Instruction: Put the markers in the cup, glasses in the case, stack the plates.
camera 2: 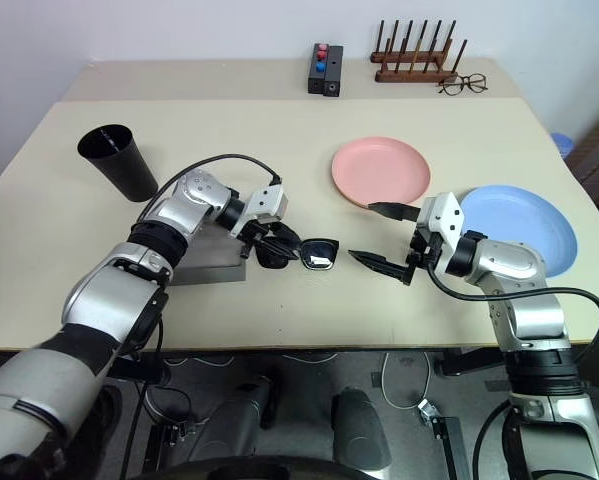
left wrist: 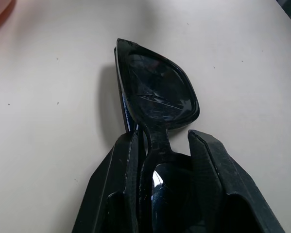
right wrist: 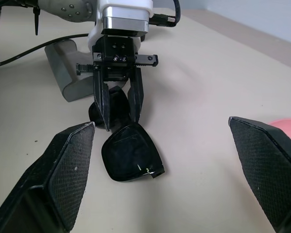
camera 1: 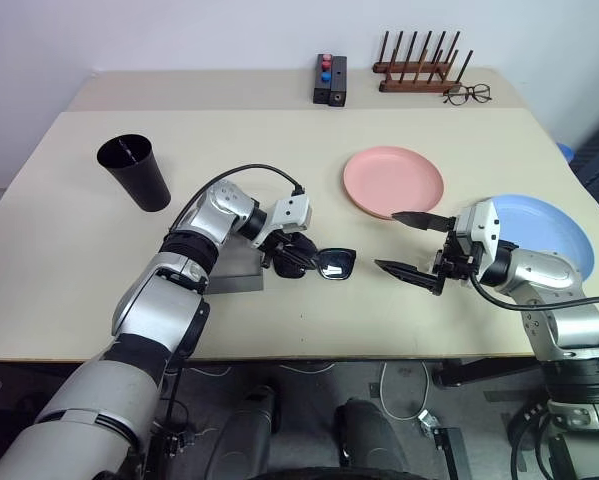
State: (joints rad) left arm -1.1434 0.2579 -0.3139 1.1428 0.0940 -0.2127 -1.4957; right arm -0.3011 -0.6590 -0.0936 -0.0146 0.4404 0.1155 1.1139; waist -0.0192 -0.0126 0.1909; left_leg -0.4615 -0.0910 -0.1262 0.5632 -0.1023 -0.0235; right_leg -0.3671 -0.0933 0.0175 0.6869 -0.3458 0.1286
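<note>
Jaws of the left gripper point(right wrist: 117, 108) are closing about the bridge of the sunglasses point(camera 1: 322, 263) at frame centre, beside the grey case point(camera 1: 237, 271); the right gripper point(camera 1: 411, 243) is held wide, level, before the pink plate point(camera 1: 393, 181).

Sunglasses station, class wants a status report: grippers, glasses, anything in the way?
Left gripper straddling the sunglasses at the bridge, on the table. Right gripper open, empty. Case under the left arm. Nothing blocking.

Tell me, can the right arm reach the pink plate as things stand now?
Probably yes: the right gripper hangs open just beside the pink plate, with nothing between them, while the left gripper is busy at the sunglasses.
</note>
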